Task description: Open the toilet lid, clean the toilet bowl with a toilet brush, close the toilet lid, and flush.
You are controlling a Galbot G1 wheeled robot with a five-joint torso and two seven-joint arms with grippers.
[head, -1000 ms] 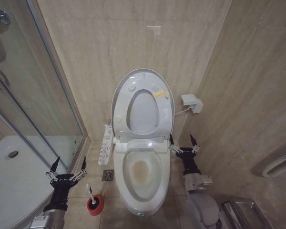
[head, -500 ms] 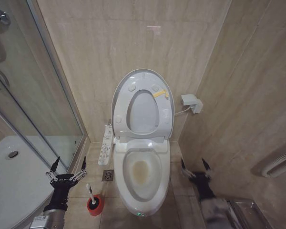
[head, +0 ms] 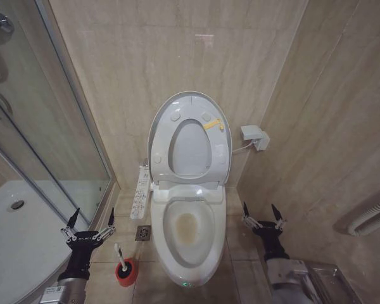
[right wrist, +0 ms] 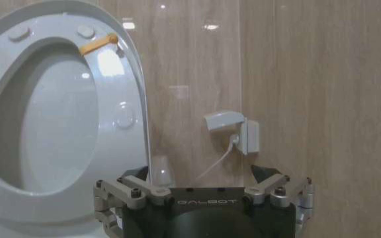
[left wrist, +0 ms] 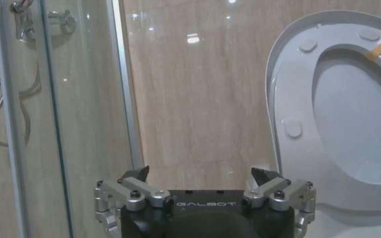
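White lid (head: 189,101) raised against wall, stained bowl (head: 189,229) exposed, brush (head: 122,261) in red cup, left gripper (head: 88,223) and right gripper (head: 261,215) both spread, empty.

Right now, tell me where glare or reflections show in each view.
Head view: a soft bright patch on the wall tile above the raised toilet lid. Left wrist view: light spots on the tile, reflections in the shower glass. Right wrist view: a bright glint on the seat and spots on the tile.
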